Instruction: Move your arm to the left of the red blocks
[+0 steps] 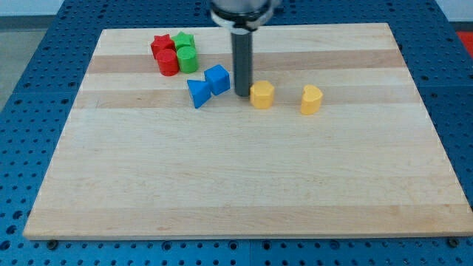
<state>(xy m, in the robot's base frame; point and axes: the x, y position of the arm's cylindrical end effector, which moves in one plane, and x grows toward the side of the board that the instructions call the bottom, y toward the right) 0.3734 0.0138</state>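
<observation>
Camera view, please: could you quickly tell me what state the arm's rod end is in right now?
My tip: no gripper, holding nothing; it rests on the wooden board between the blue cube block and the yellow hexagonal block.

We find no text, label, brand, number or sign that can be read anywhere here, neither on the wooden board (244, 185) nor on the blocks.

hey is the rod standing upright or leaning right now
Upright: the straight dark rod runs vertically down the view, my tip between the blue cube and a yellow block.
</observation>
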